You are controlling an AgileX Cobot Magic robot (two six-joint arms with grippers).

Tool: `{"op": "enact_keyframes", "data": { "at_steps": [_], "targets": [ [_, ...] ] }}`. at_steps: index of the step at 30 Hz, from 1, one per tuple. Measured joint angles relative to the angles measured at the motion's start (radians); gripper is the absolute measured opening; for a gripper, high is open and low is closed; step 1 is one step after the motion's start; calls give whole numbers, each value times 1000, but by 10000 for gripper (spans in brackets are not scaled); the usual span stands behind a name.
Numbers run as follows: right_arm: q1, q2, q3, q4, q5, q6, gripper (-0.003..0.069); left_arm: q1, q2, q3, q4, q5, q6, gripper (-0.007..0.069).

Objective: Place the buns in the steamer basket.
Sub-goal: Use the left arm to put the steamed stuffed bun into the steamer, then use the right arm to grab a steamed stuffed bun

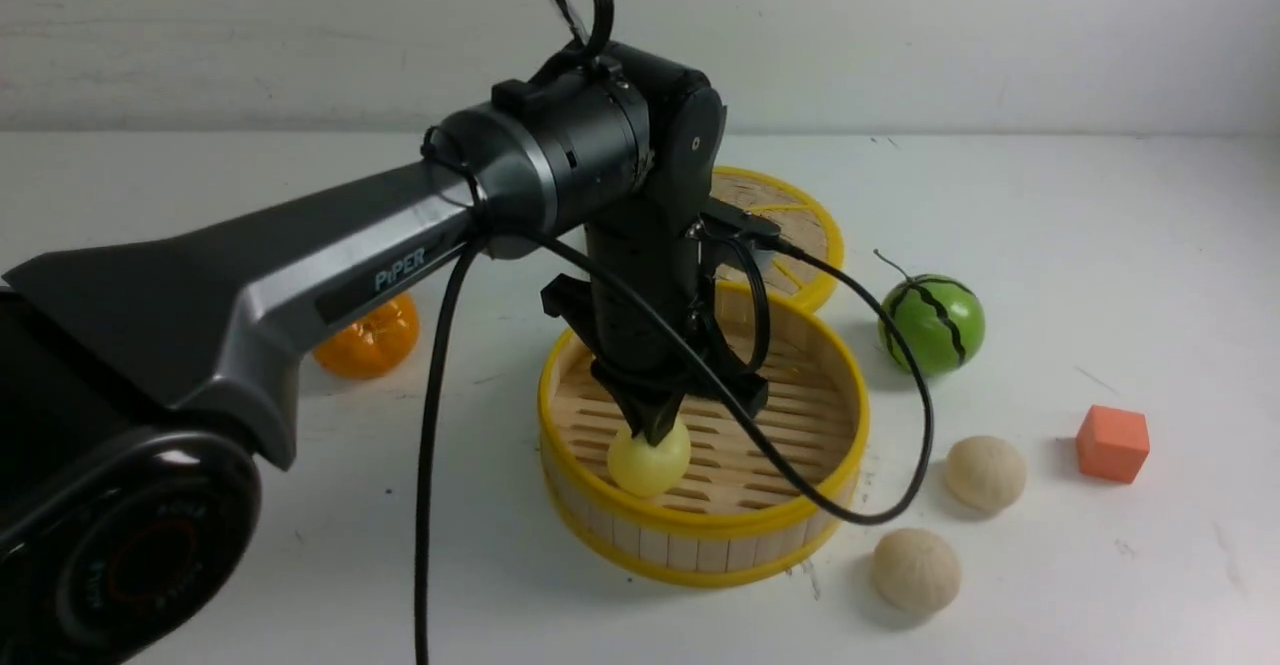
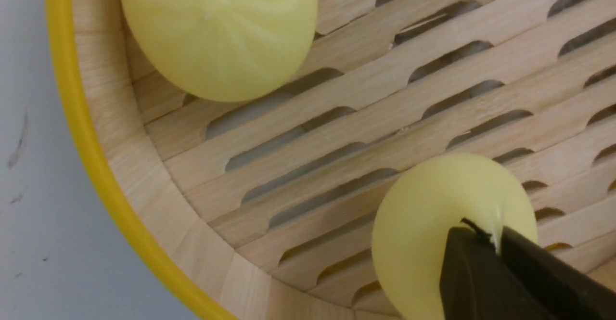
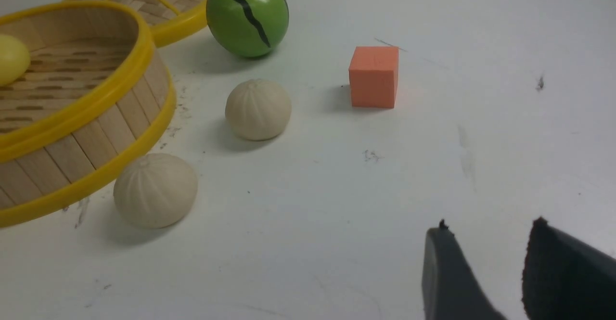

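Buns: yellow bun (image 2: 423, 214) low inside the steamer basket (image 1: 700, 535) by its near wall; second yellow bun (image 2: 216, 31) on the slats; far cream bun (image 1: 985, 472) and near cream bun (image 1: 916, 569) on the worktop (image 1: 1100, 245), just right of the basket.
Left hand (image 1: 655, 425): points straight down, jaws nearly together, pinching the first bun's top.
Left arm (image 1: 300, 285): reaches forward from the near left, wrist bent down.
Right hand (image 3: 490, 224): low over the worktop, jaws apart, holding nothing.
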Motion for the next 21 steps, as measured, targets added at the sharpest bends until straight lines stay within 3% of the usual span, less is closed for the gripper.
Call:
{"op": "enact_keyframes", "data": {
  "at_steps": [2,5,6,9,10,11,13,15,19,21],
  "targets": [
    [0,0,0,0,0,0,241,0,8,0,3,-4,0,25],
    [0,0,0,0,0,0,241,0,17,0,9,-20,0,146],
    [0,0,0,0,0,0,241,0,17,0,9,-20,0,155],
    [0,0,0,0,0,0,241,0,12,0,12,-22,-12,329],
    [0,0,0,0,0,0,241,0,11,0,12,-22,-14,338],
    [0,0,0,0,0,0,241,0,-4,0,13,-21,-37,396],
    [0,0,0,0,0,0,241,0,-19,1,13,-17,-54,409],
    [0,0,0,0,0,0,241,-1,-89,1,18,-5,-86,363],
    [0,0,0,0,0,0,241,-1,-267,26,30,-4,-139,75],
    [0,0,0,0,0,0,241,-1,-385,81,39,-6,-154,-14]
  ]
}}
